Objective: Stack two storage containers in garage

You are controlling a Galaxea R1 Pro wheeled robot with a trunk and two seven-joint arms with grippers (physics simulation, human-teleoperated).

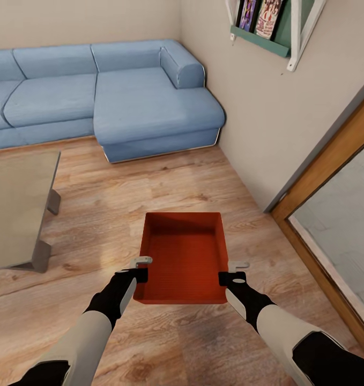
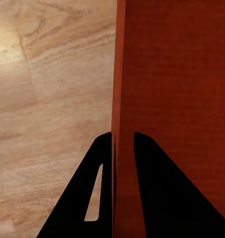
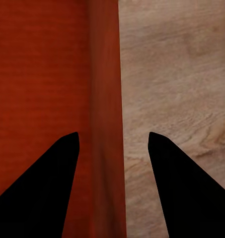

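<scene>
Both arms reach forward and slightly inward from 7 and 5 o'clock of the head view, meeting an orange-red storage container [image 1: 184, 257] at its two long sides. The left gripper [image 1: 141, 266] sits at the container's left wall, near its front corner; the left wrist view shows its two dark fingers [image 2: 100, 163] narrowed onto that thin wall [image 2: 119, 74], one on each side, only the outer one touching it. The right gripper [image 1: 236, 271] straddles the right wall [image 3: 106, 99], but its fingers [image 3: 67, 148] stand wide, with a visible gap between the outer finger and the wall (the inner one is over the box's interior).

The container lies open-topped at the centre, above light wood planks [image 1: 165, 182]. A blue sectional sofa [image 1: 123, 91] stands well apart at 11 to 12 o'clock, a grey low table [image 1: 18, 206] at 9 o'clock, and a wood-framed doorway [image 1: 332, 177] at 3 o'clock. Open planks lie between container and sofa.
</scene>
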